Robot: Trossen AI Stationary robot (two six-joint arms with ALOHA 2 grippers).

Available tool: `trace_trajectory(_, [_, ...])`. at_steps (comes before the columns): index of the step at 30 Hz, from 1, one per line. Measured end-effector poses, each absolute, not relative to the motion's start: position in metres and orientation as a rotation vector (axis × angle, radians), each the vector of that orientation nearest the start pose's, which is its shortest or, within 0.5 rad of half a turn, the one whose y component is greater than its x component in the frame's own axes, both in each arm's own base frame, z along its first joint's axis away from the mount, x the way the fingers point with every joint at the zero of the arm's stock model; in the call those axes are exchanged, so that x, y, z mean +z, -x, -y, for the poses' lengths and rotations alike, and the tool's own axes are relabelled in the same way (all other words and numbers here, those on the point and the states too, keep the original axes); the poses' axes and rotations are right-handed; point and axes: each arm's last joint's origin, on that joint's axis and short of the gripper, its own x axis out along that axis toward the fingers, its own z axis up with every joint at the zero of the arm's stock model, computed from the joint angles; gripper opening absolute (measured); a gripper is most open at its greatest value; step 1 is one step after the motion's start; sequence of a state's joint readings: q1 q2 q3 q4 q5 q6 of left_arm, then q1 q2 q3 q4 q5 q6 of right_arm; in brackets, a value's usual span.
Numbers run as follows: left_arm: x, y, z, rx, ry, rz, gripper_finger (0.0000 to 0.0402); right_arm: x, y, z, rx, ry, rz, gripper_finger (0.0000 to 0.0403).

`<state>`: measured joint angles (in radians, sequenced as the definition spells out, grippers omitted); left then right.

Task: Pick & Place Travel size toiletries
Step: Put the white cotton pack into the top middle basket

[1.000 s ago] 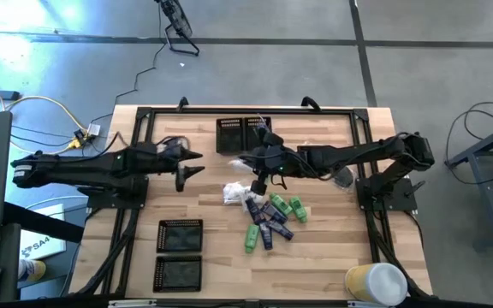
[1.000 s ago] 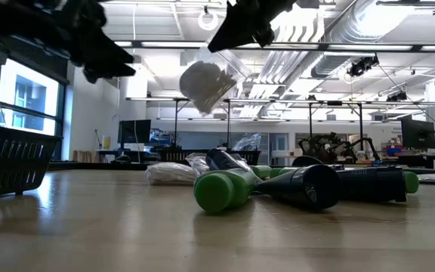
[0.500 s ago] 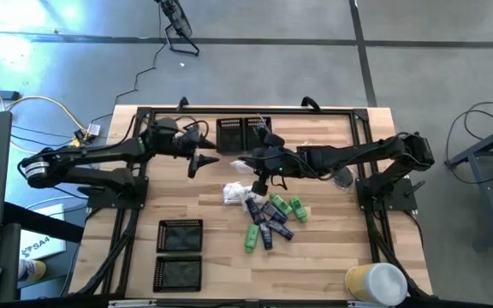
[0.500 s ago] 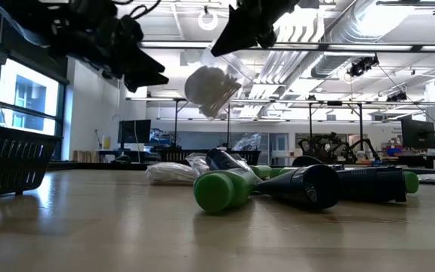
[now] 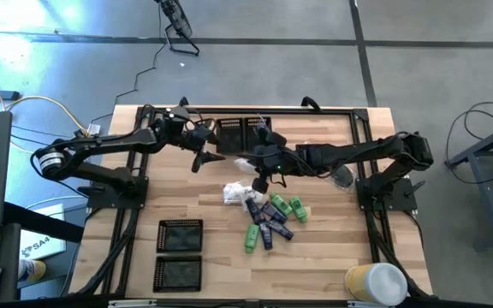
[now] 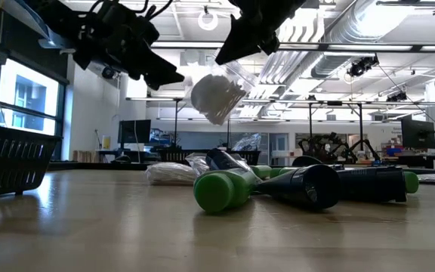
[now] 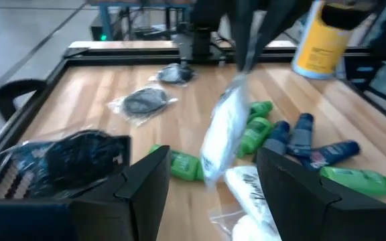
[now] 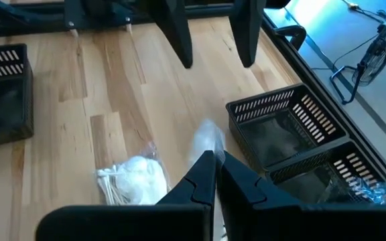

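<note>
- A white crinkly packet [image 6: 216,94] is held in the air by the right gripper [image 5: 262,178], pinched at its top with the fingers closed tight on it; it hangs well above the table [image 5: 332,239], over the pile's far-left edge.
- The packet is barely shifted from a second ago, so the right arm is judged to be holding position, waiting.
- The left gripper [image 5: 207,158] has been swung in from the table's left side over the last second and is now just beside the packet, jaws half open, nothing held.
- In the left wrist view the packet [image 7: 223,130] hangs between and beyond the open fingers [image 7: 139,187], which reads as a handover being lined up; it is not yet grasped by the left.
- The remaining toiletries pile [image 5: 268,218] lies mid-table: green tubes [image 6: 221,189], navy tubes [image 6: 308,185], more white packets [image 5: 234,193].
- Clear bags with dark round pieces [image 7: 145,102] lie on the right part of the table, apart from the pile.
- Black mesh trays at the far edge [image 5: 242,133], partly filled, sit just behind both grippers; two more trays [image 5: 180,235] lie near-left.
- A yellow canister [image 5: 375,282] stands at the near-right corner, clear of the work.
- Obstruction: the two grippers are close together, so contact between fingers is a risk as the left closes in.
</note>
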<state>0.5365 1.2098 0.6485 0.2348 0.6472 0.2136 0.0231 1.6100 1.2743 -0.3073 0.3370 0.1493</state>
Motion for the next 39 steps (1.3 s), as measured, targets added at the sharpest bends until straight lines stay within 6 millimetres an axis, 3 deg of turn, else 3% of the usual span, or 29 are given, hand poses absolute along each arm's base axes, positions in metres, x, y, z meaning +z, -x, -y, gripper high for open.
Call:
trace_trajectory(6, [0.243, -0.226, -0.110, -0.220, -0.010, -0.241, 0.0216, 0.286, -0.358, 0.001, -0.338, -0.035, -0.615, 0.0004])
trace_trajectory(15, [0.220, -0.251, -0.099, -0.200, 0.033, -0.312, 0.0216, 0.286, -0.358, 0.001, -0.332, -0.037, -0.614, 0.0004])
trace_trajectory(24, [0.214, -0.265, -0.102, -0.217, 0.103, -0.242, 0.0216, 0.286, -0.358, 0.001, -0.329, -0.038, -0.613, 0.0004])
trace_trajectory(32, [0.208, -0.287, -0.090, -0.277, 0.099, -0.269, 0.0216, 0.286, -0.359, 0.001, -0.330, -0.039, -0.604, 0.0004])
trace_trajectory(39, [0.206, -0.305, -0.094, -0.261, 0.116, -0.303, 0.0216, 0.286, -0.358, 0.001, -0.336, -0.038, -0.604, 0.0004])
